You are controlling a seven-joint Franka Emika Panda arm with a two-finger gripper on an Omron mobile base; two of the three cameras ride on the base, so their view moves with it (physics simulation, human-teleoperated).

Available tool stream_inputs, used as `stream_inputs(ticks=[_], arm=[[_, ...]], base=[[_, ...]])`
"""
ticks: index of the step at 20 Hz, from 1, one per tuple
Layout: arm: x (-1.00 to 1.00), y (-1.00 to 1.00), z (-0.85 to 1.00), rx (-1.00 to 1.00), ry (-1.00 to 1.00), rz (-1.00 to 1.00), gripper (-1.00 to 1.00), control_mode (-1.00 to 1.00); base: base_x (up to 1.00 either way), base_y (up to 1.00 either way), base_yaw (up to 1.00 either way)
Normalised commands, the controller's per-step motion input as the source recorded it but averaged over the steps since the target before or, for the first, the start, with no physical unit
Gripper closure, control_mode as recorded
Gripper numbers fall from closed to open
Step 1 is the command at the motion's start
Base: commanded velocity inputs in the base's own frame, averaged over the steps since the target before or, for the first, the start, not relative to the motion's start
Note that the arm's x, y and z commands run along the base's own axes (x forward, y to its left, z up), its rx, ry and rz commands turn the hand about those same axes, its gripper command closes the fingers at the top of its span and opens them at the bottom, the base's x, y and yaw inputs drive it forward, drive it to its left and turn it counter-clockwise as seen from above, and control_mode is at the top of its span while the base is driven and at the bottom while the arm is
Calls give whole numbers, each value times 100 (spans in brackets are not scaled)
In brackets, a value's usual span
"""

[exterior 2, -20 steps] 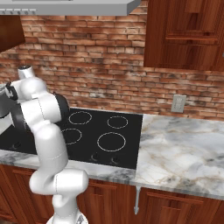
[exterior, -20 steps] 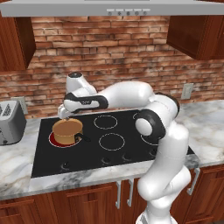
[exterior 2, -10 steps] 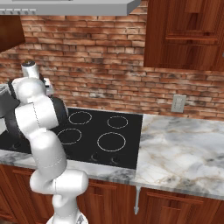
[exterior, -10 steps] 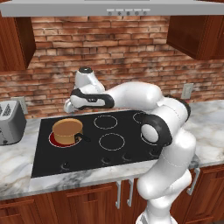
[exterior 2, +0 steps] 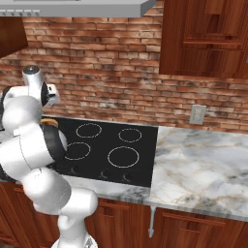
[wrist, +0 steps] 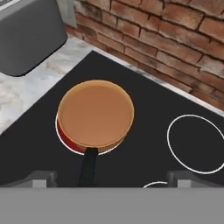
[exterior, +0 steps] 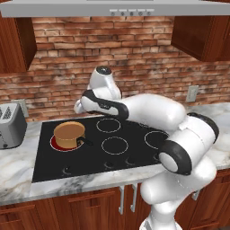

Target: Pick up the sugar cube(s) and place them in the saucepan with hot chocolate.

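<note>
One saucepan (exterior: 69,134) with a short black handle stands on the red-lit leftmost burner of the black cooktop (exterior: 112,148), its light brown filling level with the rim. Four white burner rings lie to its right. One grey toaster (exterior: 10,125) sits on the marble counter (exterior: 18,168), left of the cooktop and apart from the pan. One gripper (wrist: 111,177) hangs above the pan, its two fingers spread wide with nothing between them.

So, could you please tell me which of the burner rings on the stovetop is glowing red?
The leftmost ring, the one under the saucepan nearest the toaster. A red rim shows around the pan's base; the other rings are plain white outlines on black.
</note>
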Motion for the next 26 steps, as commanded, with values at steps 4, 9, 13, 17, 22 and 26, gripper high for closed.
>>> stream_inputs(ticks=[4,9,13,17,22,26], arm=[[-63,-32,86,-2,-8,0,-100,-100],[-57,-38,90,-7,-1,-2,-100,-100],[-73,-51,60,-1,10,-5,-100,-100],[-75,-61,14,0,13,-5,-100,-100],[-82,-59,-15,0,1,-2,-100,-100],[-31,-52,-3,0,-2,0,-100,-100]], base=[[0,0,0],[0,0,0],[0,0,0],[0,0,0],[0,0,0],[0,0,0]])
